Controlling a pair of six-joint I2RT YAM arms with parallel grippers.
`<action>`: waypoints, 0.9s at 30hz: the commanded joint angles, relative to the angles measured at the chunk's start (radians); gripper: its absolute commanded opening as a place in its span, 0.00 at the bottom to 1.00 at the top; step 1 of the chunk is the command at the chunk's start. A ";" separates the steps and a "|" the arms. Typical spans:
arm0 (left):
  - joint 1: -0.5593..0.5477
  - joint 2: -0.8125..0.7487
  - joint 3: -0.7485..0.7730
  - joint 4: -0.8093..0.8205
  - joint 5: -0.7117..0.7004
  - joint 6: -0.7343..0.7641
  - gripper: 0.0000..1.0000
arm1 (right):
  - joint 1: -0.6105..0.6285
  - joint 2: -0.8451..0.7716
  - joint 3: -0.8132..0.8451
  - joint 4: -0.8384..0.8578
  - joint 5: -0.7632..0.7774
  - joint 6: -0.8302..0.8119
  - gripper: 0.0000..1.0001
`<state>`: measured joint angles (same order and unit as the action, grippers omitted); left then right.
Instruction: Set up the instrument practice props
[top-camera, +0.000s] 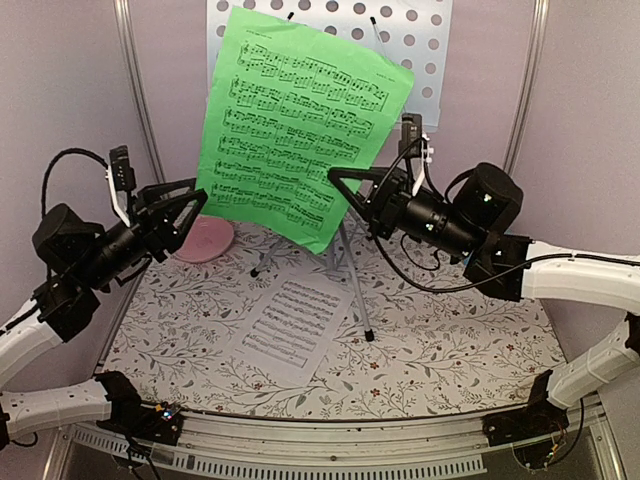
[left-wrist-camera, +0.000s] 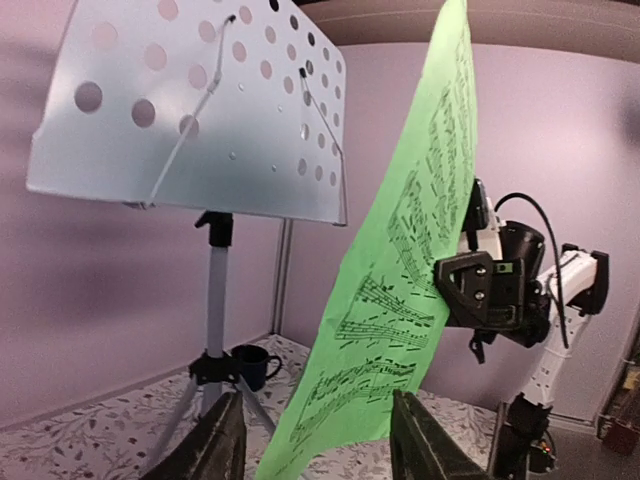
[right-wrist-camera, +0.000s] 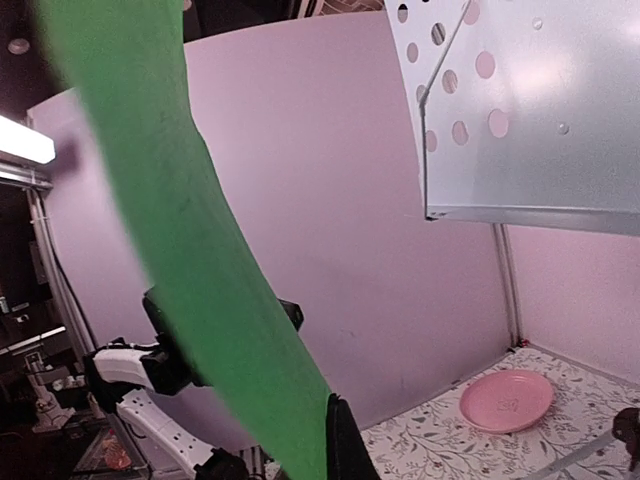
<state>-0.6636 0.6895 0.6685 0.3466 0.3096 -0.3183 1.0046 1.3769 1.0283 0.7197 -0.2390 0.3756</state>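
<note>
All round our floral tabletop (top-camera: 450, 350) we see lilac walls (top-camera: 60, 90); right gripper (top-camera: 340, 181) pinches the green sheet (top-camera: 300, 120), left gripper (top-camera: 195, 203) gapes.

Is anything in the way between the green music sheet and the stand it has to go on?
Nothing visible. The green sheet, pinched by the right pincer, hangs in front of the stand's perforated desk, with open air between them in the left wrist view. Only two thin wire page holders lie against the desk's face.
</note>
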 joint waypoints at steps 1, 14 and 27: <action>-0.008 0.037 0.174 -0.262 -0.232 0.187 0.50 | -0.019 -0.070 0.166 -0.483 0.158 -0.187 0.00; -0.010 0.324 0.531 -0.322 -0.189 0.325 0.52 | -0.239 0.036 0.740 -1.070 0.083 -0.172 0.00; -0.130 0.278 0.392 -0.143 0.022 0.632 0.89 | -0.248 0.020 0.712 -1.105 -0.226 -0.156 0.00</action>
<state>-0.7422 0.9947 1.1149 0.1398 0.3225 0.1802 0.7536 1.4281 1.7687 -0.3882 -0.3439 0.1913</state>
